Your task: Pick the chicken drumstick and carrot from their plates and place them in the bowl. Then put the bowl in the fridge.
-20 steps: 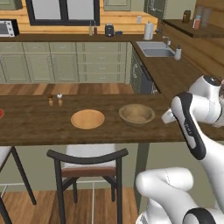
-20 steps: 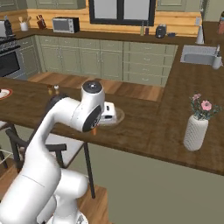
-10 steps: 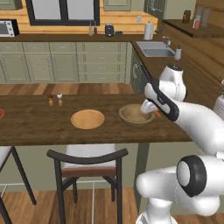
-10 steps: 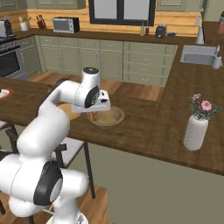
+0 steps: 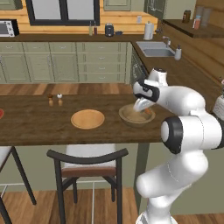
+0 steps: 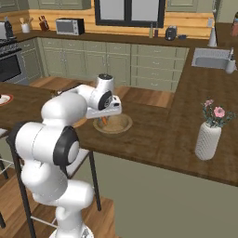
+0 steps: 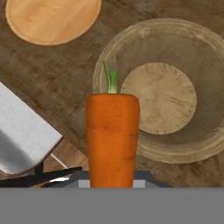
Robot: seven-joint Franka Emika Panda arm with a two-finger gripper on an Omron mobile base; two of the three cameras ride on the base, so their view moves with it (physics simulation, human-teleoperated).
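Orange carrot (image 7: pixel 112 140) sits pinched tight in my fingers (image 5: pixel 141 106), hanging just over the wooden bowl (image 7: pixel 175 94) on the counter (image 5: pixel 35 124), so I think it can drop right inside.

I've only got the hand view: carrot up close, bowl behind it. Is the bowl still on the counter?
Observer: Yes, the bowl sits on the brown counter, with the gripper right above it.
Operator: Anything beside it?
Observer: The tan plate lies to its left, bare.
Operator: Other plate?
Observer: The red-rimmed plate is at the counter's far left end.
Operator: Obstacles on the right?
Observer: A white vase with pink flowers.
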